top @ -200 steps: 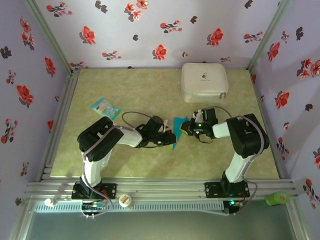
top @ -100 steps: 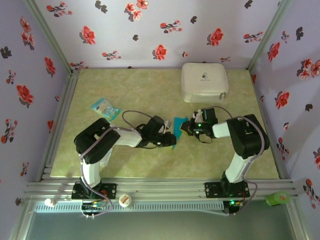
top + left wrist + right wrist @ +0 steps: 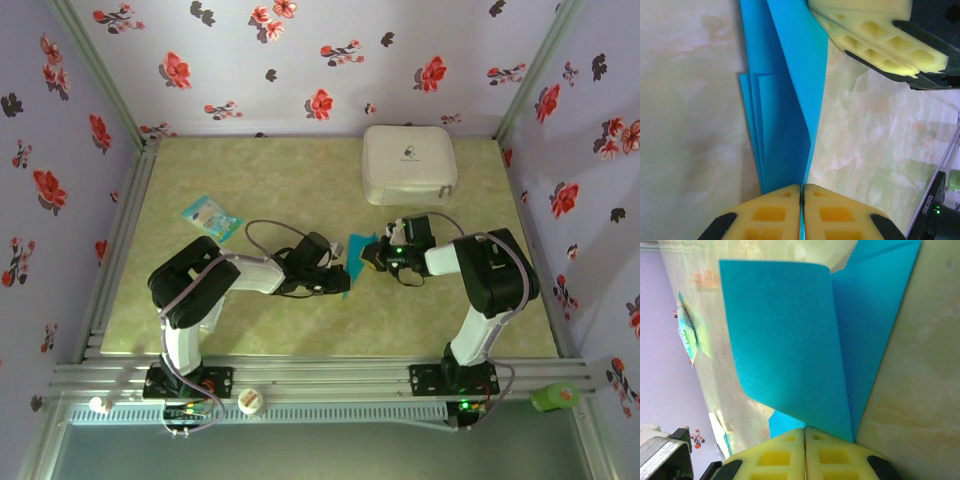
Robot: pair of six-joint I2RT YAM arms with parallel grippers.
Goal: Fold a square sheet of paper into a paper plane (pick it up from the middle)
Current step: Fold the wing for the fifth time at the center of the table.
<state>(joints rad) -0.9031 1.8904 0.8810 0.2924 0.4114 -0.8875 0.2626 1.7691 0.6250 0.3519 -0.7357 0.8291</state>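
**Now both sets of jaws are pinching the folded teal sheet at mid-table**

I am watching the sheet of paper from the top camera. It is sitting folded between the two wrists, about mid-table, on the near side of the white case.

The left jaws are pressing shut on the sheet's near end. In the left wrist view their yellow pads are meeting, with a thin teal edge running down into the seam. From there the sheet is fanning out in several stacked layers, with one flap rising off a long crease.

The right jaws are clamping the sheet's far end, and their paler pads are lying against the teal paper at the upper right. In the right wrist view those pads are closing together on the sheet, and one broad flap is curling up beside a flatter layer.

As for writing, I am getting very little. The case is carrying a small dark logo on its lid, too small to read. The pale-blue packet is lying well off to the left, its print illegible. A white code is running along a black part at the edge of the left wrist view, and I am not making out its characters.
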